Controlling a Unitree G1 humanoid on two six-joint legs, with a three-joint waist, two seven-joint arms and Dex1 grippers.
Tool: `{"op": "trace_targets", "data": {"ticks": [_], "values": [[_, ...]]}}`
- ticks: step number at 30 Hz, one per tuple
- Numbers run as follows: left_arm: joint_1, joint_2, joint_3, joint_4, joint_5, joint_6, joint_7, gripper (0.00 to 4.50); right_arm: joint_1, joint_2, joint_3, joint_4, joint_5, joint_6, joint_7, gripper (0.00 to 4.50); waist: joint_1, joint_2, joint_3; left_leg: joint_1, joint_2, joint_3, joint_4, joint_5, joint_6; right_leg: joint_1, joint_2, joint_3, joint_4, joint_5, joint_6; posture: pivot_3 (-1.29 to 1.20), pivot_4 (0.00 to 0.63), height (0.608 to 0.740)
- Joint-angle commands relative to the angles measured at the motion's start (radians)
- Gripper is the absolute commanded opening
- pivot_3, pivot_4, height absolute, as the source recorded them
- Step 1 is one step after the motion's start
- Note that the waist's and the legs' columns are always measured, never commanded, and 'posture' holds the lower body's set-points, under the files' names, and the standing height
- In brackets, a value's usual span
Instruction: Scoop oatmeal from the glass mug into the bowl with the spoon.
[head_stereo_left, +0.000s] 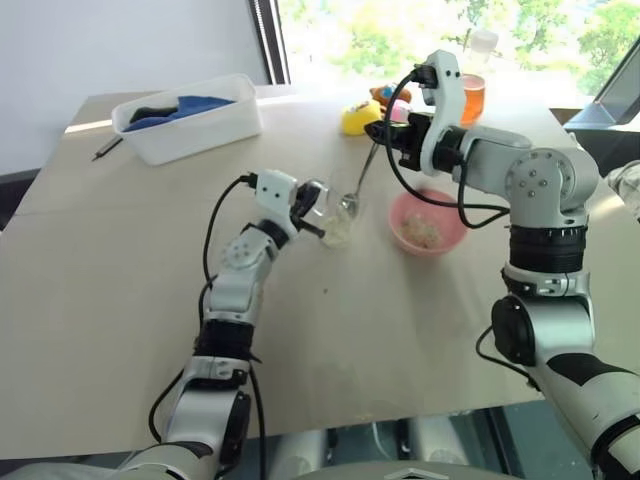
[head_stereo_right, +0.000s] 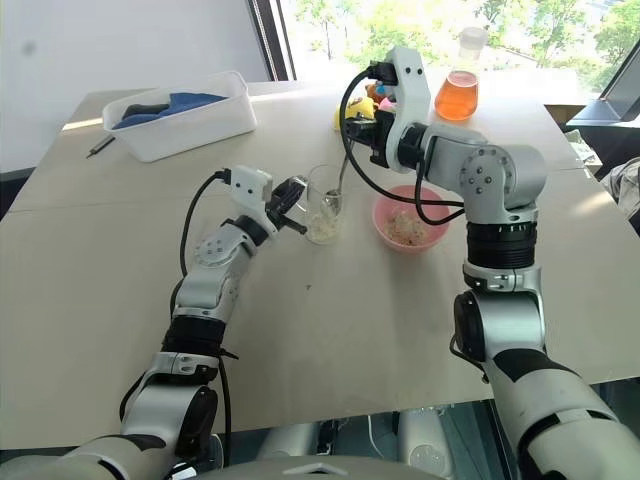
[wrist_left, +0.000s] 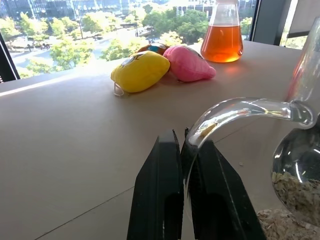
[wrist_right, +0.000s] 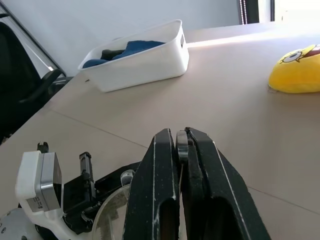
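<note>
Daylight comes in from the window (head_stereo_left: 430, 30) behind the surface (head_stereo_left: 120, 290), overexposed in the head views, trees washed pale. A bright streak of sun lies across the far edge. Shadows are soft and short. In the left wrist view the flask (wrist_left: 222, 32) glows orange, the glass mug (wrist_left: 280, 150) shows glare, and the near fingers (wrist_left: 160, 200) look soft. Head views are fairly sharp.

From my end there's a pale wood table (head_stereo_left: 120, 290) with a white tub (head_stereo_left: 190, 125) upper left, pen (head_stereo_left: 107, 148) beside it, glass mug (head_stereo_left: 337, 215) and pink bowl (head_stereo_left: 428, 222) mid-frame, yellow toy (head_stereo_left: 358, 118) and orange flask (head_stereo_left: 472, 92) up top.
</note>
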Motion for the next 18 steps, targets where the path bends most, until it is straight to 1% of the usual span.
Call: {"op": "trace_targets", "data": {"ticks": [1, 4, 7, 11, 18], "values": [[0.006, -0.006, -0.023, -0.011, 0.011, -0.005, -0.009, 0.04, -0.040, 0.014, -0.095, 0.000, 0.040, 0.033, -0.051, 0.00, 0.001, 0.000, 0.000, 0.000, 0.000, 0.000, 0.000, 0.000, 0.000, 0.000, 0.000, 0.000, 0.000, 0.000, 0.000, 0.00, 0.150, 0.740], [0.007, -0.011, -0.020, -0.010, 0.010, -0.024, -0.008, 0.04, -0.043, 0.026, -0.154, 0.012, 0.067, 0.076, -0.091, 0.00, 0.001, 0.000, 0.000, 0.000, 0.000, 0.000, 0.000, 0.000, 0.000, 0.000, 0.000, 0.000, 0.000, 0.000, 0.000, 0.00, 0.150, 0.740], [0.007, -0.023, -0.016, -0.015, 0.003, -0.040, -0.007, 0.04, -0.047, 0.013, -0.196, 0.007, 0.081, 0.104, -0.123, 0.00, 0.001, 0.000, 0.000, 0.000, 0.000, 0.000, 0.000, 0.000, 0.000, 0.000, 0.000, 0.000, 0.000, 0.000, 0.000, 0.00, 0.150, 0.740], [0.004, -0.038, -0.013, -0.011, -0.003, -0.063, -0.014, 0.04, -0.074, 0.024, -0.337, 0.031, 0.123, 0.151, -0.226, 0.00, 0.004, 0.000, 0.000, -0.001, 0.000, 0.000, 0.000, 0.000, 0.000, 0.000, 0.000, 0.000, 0.000, 0.000, 0.000, 0.00, 0.150, 0.740], [-0.021, -0.070, -0.001, 0.048, -0.011, -0.154, -0.029, 0.04, -0.107, 0.041, -0.540, 0.048, 0.187, 0.224, -0.390, 0.00, 0.003, 0.000, 0.000, -0.001, 0.000, 0.000, 0.000, 0.000, 0.000, 0.000, 0.000, 0.000, 0.000, 0.000, 0.000, 0.00, 0.150, 0.740]]}}
